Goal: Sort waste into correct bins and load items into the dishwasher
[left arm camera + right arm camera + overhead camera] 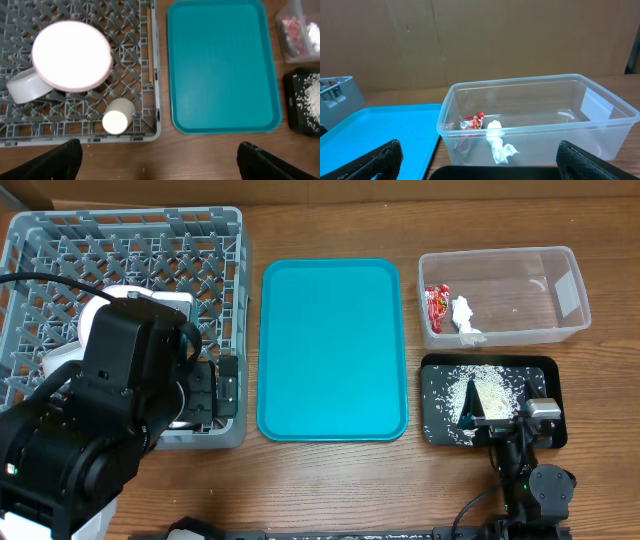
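The grey dish rack at the left holds a white round plate, a pale bowl on its side, a small white cup and wooden chopsticks. My left gripper is open and empty over the rack's front right corner. The clear tub holds the red wrapper and the white tissue. The wrapper and tissue also show in the right wrist view. Rice grains lie in the black tray. My right gripper is open and empty over that tray's front.
The flat teal serving tray lies between the rack and the bins, with nothing on it. My left arm hides part of the rack in the overhead view. A cardboard wall stands behind the table.
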You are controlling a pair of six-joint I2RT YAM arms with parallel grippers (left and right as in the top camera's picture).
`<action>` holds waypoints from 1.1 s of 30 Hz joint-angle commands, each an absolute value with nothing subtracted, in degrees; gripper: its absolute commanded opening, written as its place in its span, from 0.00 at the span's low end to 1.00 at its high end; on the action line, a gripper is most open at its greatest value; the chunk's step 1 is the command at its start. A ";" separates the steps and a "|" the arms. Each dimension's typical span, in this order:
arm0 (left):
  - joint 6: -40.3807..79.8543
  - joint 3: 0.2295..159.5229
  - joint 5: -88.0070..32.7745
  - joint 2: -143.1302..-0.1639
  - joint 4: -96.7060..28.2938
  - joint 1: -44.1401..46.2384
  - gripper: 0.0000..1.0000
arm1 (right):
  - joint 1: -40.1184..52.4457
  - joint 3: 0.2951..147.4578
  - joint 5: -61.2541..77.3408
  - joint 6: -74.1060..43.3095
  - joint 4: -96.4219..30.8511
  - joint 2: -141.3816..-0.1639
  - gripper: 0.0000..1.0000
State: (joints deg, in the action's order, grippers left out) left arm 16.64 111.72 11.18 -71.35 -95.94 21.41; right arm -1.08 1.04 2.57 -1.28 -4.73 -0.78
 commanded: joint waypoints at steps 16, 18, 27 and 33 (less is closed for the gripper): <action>7.25 68.73 3.33 -41.43 -38.17 11.60 1.00 | -1.26 0.45 2.63 -1.04 -4.51 -0.16 1.00; 7.22 60.53 0.89 -36.12 -31.33 9.13 1.00 | -1.26 0.45 2.63 -1.04 -4.51 -0.16 1.00; 7.25 32.16 -1.52 -14.31 -17.54 6.92 1.00 | -1.26 0.45 2.63 -1.04 -4.51 -0.16 1.00; 7.25 19.38 -1.50 -2.87 -17.69 6.90 1.00 | -1.26 0.45 2.63 -1.04 -4.51 -0.16 1.00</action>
State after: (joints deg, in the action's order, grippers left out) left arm 8.36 25.02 -0.75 -8.14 -18.11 7.33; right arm -1.08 1.04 2.59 -1.28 -4.80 -0.80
